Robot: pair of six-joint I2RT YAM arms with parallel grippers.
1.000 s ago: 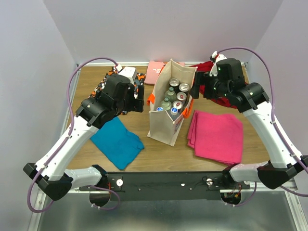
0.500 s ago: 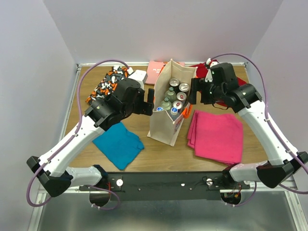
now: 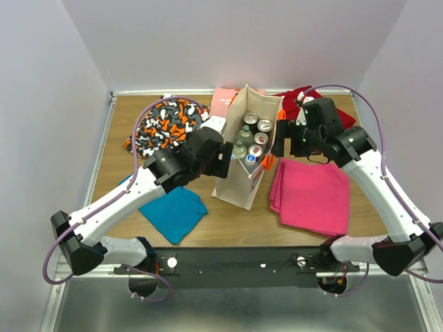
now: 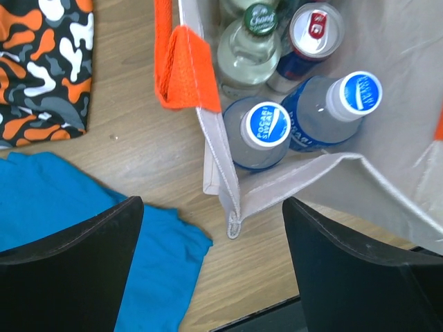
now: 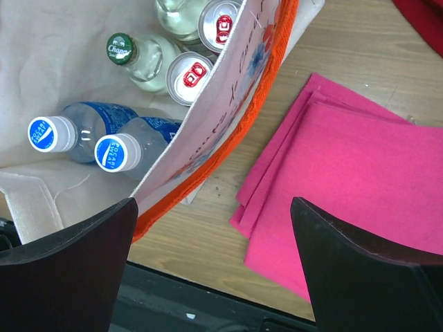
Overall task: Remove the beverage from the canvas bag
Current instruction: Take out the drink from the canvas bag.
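Left wrist cam: left pincer (image 4: 213, 207) wide open, empty, above near corner of canvas bag (image 4: 220, 173); nearest beverage, blue-cap bottle (image 4: 268, 126), stands upright just ahead inside, cap up, left arm (image 3: 118, 204) prob nearer.

- We see white shells on the left arm (image 3: 114, 204) and the right arm (image 3: 391, 200).
- Joints and wrist housings are black.
- Purple cables (image 3: 136, 138) loop along both.
- The fingers (image 4: 69, 277) are broad and matte black.
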